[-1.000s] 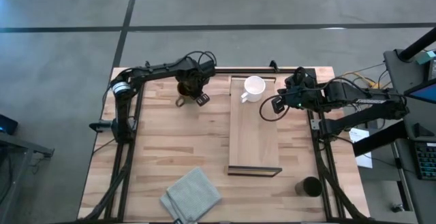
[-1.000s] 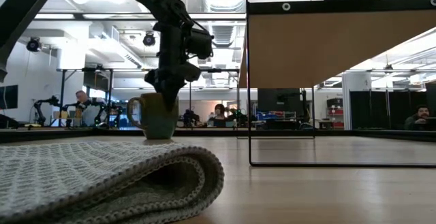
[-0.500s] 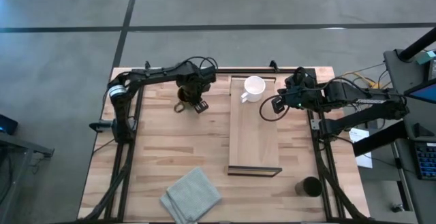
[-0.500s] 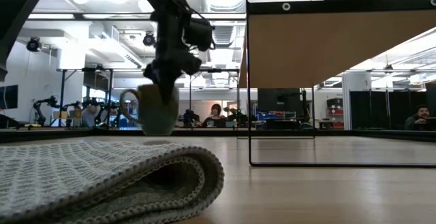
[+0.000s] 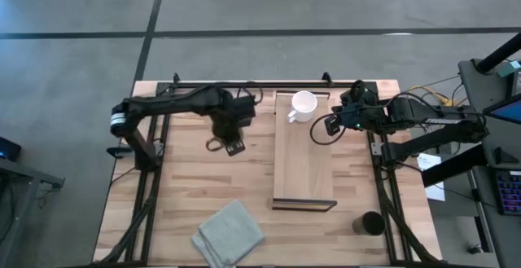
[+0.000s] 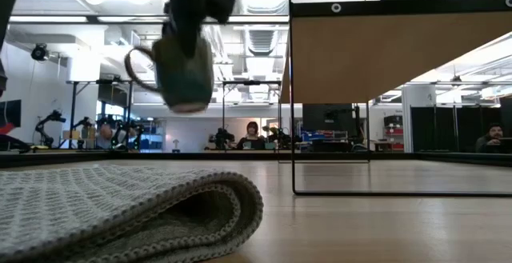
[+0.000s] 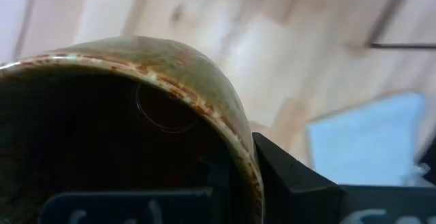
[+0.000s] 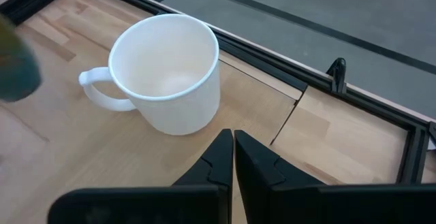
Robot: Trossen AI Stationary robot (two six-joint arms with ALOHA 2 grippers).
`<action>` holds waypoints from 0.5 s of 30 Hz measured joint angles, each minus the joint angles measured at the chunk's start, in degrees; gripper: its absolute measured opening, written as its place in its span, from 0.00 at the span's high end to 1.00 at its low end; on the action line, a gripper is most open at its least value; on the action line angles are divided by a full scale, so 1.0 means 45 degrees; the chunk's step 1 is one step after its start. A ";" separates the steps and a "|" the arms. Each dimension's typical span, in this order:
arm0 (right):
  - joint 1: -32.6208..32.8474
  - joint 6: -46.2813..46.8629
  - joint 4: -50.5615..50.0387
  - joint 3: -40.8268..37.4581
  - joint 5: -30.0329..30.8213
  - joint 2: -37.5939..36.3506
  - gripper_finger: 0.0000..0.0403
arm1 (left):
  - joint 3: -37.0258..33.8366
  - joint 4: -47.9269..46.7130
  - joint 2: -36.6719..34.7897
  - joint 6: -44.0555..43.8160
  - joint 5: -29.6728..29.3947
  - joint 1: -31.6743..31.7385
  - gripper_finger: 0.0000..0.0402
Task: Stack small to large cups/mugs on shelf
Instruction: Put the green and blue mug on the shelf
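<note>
left gripper (image 5: 228,134) | fingers clamped on olive mug (image 6: 182,71), lifted off table for carrying to shelf (image 5: 304,166) | right gripper (image 5: 336,124) | fingers together, waits beside white mug (image 5: 304,104)

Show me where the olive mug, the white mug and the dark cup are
olive-brown mug (image 6: 182,71), low view, its outer wall.
white mug (image 8: 167,74), right wrist view, inside the bowl.
dark grey-black cup (image 5: 370,223), high view, its open top.

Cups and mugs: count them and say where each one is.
3. White mug on the shelf's far end; olive mug lifted in the left claw; dark cup at the table's near right corner.
</note>
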 joint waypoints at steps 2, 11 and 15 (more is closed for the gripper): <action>0.0001 -0.0005 0.0060 -0.0013 0.0023 0.0000 0.98 | 0.0513 -0.0019 -0.0158 -0.0331 0.0038 -0.0528 0.96; 0.0000 -0.0005 0.0534 -0.0303 0.0077 -0.0005 0.98 | 0.4169 0.0216 0.0620 -0.0135 -0.0724 -0.1905 0.96; 0.0000 0.0005 0.0700 -0.0445 -0.0005 -0.0007 0.98 | 0.5802 0.0268 0.1658 0.0530 -0.0922 -0.1872 0.96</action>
